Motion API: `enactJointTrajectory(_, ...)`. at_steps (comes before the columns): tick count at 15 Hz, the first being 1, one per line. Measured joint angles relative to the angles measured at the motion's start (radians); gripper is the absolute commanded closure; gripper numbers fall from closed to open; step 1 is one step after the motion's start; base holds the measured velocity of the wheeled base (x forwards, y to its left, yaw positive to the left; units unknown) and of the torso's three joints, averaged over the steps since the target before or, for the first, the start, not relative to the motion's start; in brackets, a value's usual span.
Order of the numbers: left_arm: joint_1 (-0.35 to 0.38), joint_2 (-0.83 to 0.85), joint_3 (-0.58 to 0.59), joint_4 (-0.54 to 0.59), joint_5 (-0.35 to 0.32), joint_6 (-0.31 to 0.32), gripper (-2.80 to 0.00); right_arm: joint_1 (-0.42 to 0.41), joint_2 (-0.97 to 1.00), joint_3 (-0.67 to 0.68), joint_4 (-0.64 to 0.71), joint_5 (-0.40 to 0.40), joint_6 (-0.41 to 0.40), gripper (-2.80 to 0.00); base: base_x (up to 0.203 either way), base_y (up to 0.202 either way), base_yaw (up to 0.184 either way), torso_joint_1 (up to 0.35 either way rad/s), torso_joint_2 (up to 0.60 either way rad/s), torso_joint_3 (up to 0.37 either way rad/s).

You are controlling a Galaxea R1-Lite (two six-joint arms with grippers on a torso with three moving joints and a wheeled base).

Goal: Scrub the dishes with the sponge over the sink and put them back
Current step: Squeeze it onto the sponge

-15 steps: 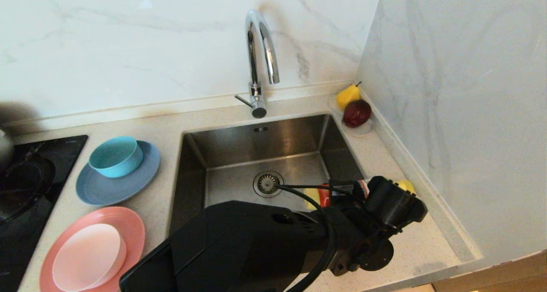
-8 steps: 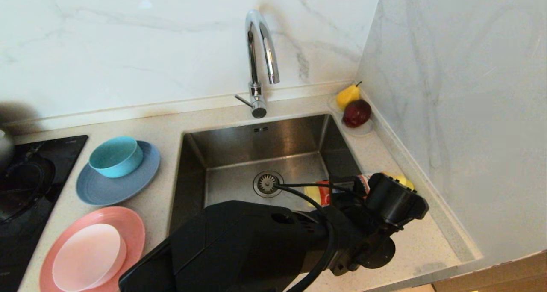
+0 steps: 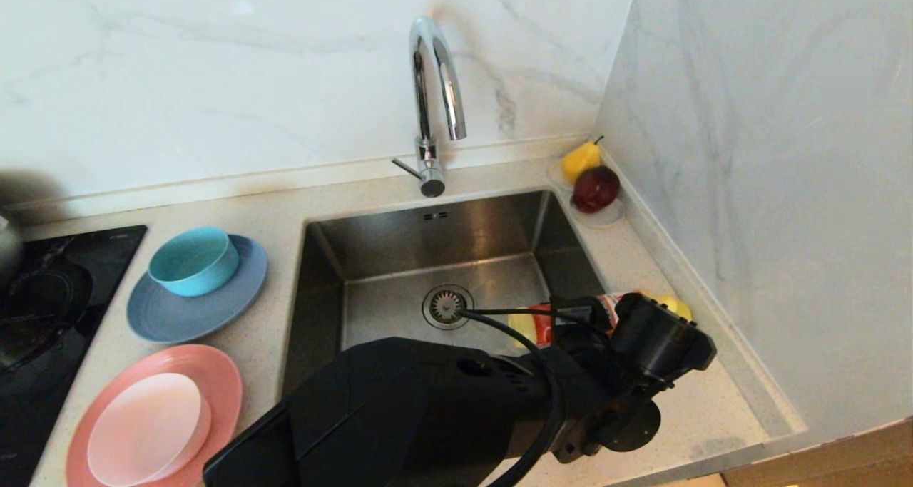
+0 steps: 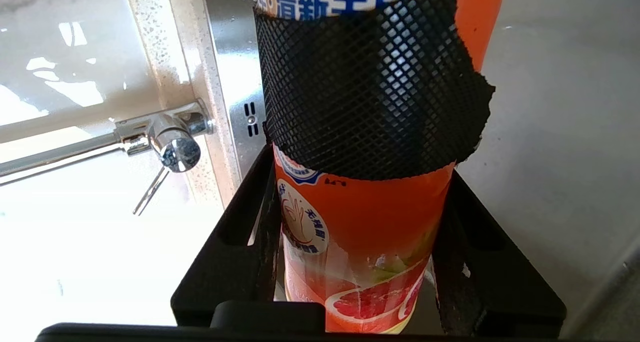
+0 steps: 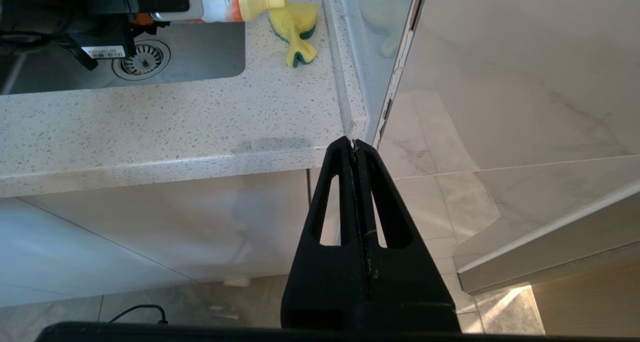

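The left end effector [image 4: 357, 242] hangs over the right edge of the sink [image 3: 442, 259], its fingers [image 4: 240, 247] clamped on either side of an orange bottle [image 4: 370, 222] wrapped in black mesh. The sponge [image 5: 296, 29] lies on the table [image 5: 175, 121] just beyond the bottle's yellow cap, untouched. The plates and bowls [image 3: 192, 262] sit well off to its left. The right end effector [image 5: 354, 146] is parked above table height, fingers pressed together, empty.
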Motion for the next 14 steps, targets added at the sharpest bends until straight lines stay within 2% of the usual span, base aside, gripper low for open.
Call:
enactJointTrajectory(10, -0.008, 0.01, 0.001, -0.006, 0.004, -0.003, 0.0, 0.0, 0.0, 0.0, 0.0, 0.0, 0.0, 0.0, 0.0, 0.0, 0.0, 0.0, 0.0, 0.0)
enactJointTrajectory(14, -0.008, -0.005, 0.001, -0.041, 0.036, -0.006, 0.0, 0.0, 0.0, 0.0, 0.0, 0.0, 0.0, 0.0, 0.0, 0.0, 0.0, 0.0, 0.0, 0.0)
